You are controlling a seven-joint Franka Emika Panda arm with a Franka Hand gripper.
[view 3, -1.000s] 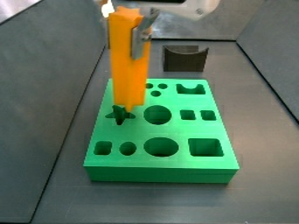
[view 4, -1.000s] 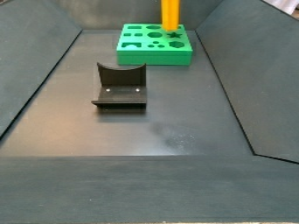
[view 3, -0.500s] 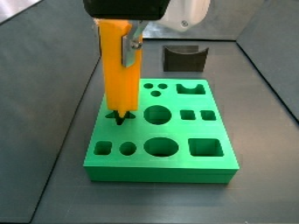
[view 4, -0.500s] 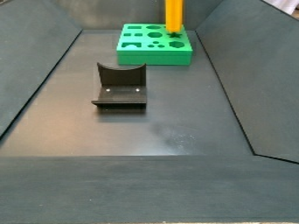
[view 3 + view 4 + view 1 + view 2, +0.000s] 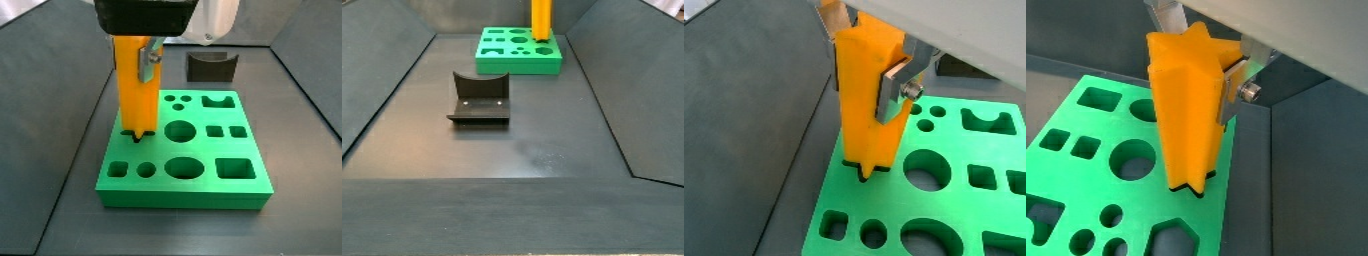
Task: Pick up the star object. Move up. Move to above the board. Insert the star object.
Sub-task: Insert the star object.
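Gripper (image 5: pixel 142 45) above board's left side, clamped on upper part of star object (image 5: pixel 135 88); silver finger (image 5: pixel 894 88) pressed flat against peg's side in both wrist views (image 5: pixel 1231 92); star object upright, orange, ridged; lower tip just above star-shaped hole near left edge of board (image 5: pixel 207 160); board green, flat on floor, other holes empty; in side view, fixture (image 5: pixel 478 98) stands well apart from board (image 5: pixel 519 50), nearer camera.
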